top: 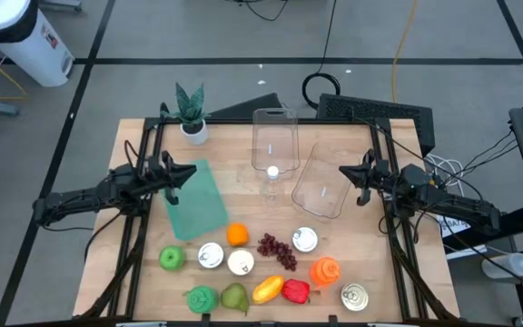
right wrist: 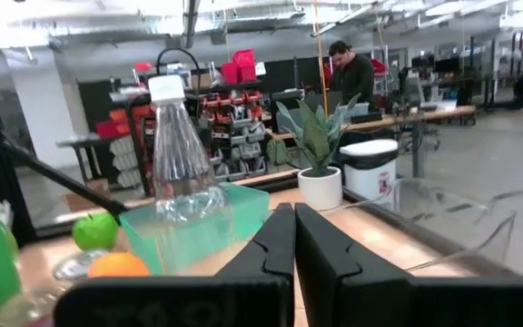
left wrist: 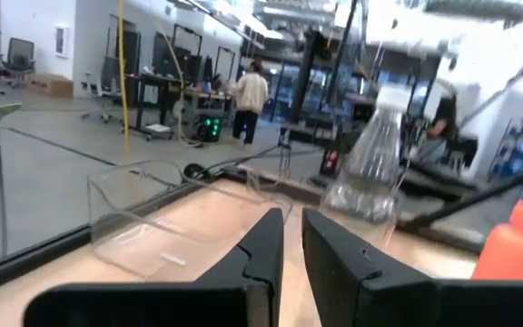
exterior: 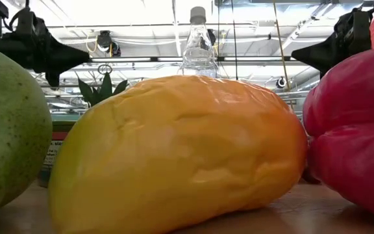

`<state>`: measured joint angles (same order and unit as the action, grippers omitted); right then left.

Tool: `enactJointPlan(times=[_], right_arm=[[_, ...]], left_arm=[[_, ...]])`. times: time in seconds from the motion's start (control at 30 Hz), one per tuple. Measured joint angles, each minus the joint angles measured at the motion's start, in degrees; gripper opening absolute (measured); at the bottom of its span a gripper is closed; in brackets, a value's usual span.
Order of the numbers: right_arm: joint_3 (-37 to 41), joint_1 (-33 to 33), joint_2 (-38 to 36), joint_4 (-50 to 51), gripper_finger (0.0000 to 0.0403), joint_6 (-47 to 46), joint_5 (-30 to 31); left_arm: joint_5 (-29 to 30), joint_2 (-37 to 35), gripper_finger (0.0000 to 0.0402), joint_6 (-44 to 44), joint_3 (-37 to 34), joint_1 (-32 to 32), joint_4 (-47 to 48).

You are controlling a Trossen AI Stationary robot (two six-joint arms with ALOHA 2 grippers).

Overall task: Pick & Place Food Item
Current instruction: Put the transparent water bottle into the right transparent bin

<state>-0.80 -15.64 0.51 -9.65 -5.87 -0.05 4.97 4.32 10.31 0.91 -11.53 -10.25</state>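
Food items lie grouped at the near edge of the table (top: 243, 136): orange (top: 237, 233), grapes (top: 278, 251), green apple (top: 172, 258), pear (top: 234, 296), yellow mango (top: 268, 290) and red pepper (top: 295, 291) side by side, with cans (top: 211, 256) among them. None of these is touched by either arm. In the low view the mango (exterior: 180, 153) fills the foreground, the pepper (exterior: 352, 130) touching its side. Behind the group stand a clear bottle (top: 271, 177), a green cutting board (top: 196, 200), two clear containers (top: 275, 136) and a potted plant (top: 192, 113). Left gripper (top: 192, 172) hovers above the board's far edge, fingers (left wrist: 266, 250) slightly open, holding nothing. Right gripper (top: 343, 172) hovers beside the tilted container (top: 321, 191), fingers (right wrist: 280, 238) pressed together, likewise empty.
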Motion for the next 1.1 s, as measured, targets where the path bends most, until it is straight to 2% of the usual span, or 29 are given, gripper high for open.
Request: enactJointPlan(times=[0.07,0.17,0.33,0.47,0.57,0.73,0.87,1.1], right_arm=[[0.0,0.0,0.0,0.0,0.0,2.1,0.6],[0.0,0.0,0.0,0.2,0.0,-0.4,1.2],[0.0,0.0,0.0,0.1,0.0,-0.7,-0.2],[0.0,0.0,0.0,-1.3,0.0,-0.5,-0.4],[-0.3,0.2,0.6,-4.3,0.0,-0.5,-1.8],[-3.7,1.6,2.2,-4.5,0.0,-0.5,-2.1],[-7.1,4.0,5.3,-3.9,0.0,1.0,-2.9],[-10.5,7.2,12.0,-5.0,0.0,4.9,-1.3]], left_arm=[[-0.1,0.4,0.0051,-0.5,0.0,0.0,0.0],[-0.2,1.2,0.0051,-3.7,0.0,0.0,-3.8],[-5.3,4.3,0.0051,-5.7,0.0,0.0,-9.8],[3.7,9.1,0.0051,-2.4,0.0,0.0,-11.3],[6.0,11.8,0.0051,-1.8,0.0,0.0,-13.8],[2.4,13.3,0.0051,-2.9,0.0,0.0,-21.2],[-0.5,13.3,0.0051,-4.4,0.0,0.0,-20.5],[-0.2,13.3,0.0051,-4.8,0.0,0.0,-19.9]])
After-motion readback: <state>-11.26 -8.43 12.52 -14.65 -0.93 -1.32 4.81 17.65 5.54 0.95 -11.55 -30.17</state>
